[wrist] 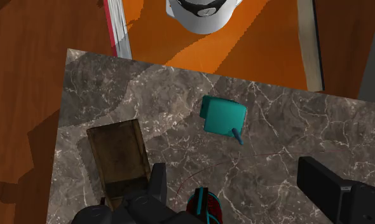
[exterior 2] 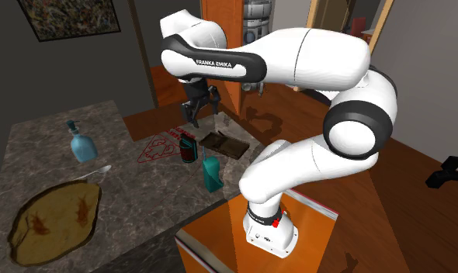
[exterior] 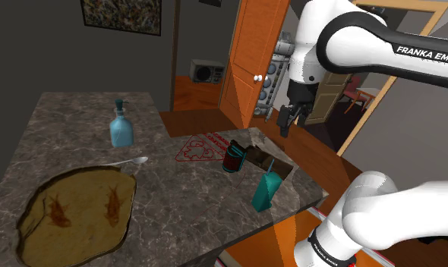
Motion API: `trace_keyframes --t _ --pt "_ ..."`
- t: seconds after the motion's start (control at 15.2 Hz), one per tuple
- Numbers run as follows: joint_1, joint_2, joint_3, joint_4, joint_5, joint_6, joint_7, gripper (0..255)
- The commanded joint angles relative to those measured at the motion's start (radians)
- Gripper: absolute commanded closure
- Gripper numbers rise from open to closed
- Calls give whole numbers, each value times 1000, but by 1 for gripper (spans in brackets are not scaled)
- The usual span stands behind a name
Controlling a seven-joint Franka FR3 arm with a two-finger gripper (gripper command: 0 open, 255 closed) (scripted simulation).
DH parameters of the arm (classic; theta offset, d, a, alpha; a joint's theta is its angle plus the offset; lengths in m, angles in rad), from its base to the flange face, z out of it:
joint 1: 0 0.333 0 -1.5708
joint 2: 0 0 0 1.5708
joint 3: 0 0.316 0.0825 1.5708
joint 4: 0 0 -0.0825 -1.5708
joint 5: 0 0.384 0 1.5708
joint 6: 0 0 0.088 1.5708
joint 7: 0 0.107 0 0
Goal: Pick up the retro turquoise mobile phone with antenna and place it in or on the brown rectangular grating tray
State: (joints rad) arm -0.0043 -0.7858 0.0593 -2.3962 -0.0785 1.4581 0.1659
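Turquoise phone (exterior: 266,190) is standing upright on the marble counter (exterior: 78,129), antenna pointing up. It's well below the gripper (exterior: 288,120) and off twd the stand side, near the counter's edge. Gripper's hanging high w/ fingers (wrist: 157,183) spread wide, nothing btwn them. Brown tray (exterior: 274,157) is lying almost straight beneath it, and a dark mug (exterior: 234,158) is sitting just beside the tray.

Judging the approach: hand's needing to slide over twd the stand first, then drop straight down. Fingers should be closing across the phone's flat faces, mid-body, staying clear of the antenna. An upright phone that close to the edge is asking for trouble, since one sideways nudge could be tipping it off. Carry to the tray is looking short; worth lifting clear of the mug.

Writing: "FRANKA EMIKA" is showing in white on the arm's dark band (exterior 2: 216,63). Nothing else is reading clearly.
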Motion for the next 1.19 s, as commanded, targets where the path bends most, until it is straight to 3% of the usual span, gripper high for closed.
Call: trace_keyframes --t 0.0,0.79,1.12 --pt "0 0 0 0 0 0 0 0" --pt "-20 -179 11 -498 102 401 167 0" --pt "-19 -167 16 -578 114 498 179 0"
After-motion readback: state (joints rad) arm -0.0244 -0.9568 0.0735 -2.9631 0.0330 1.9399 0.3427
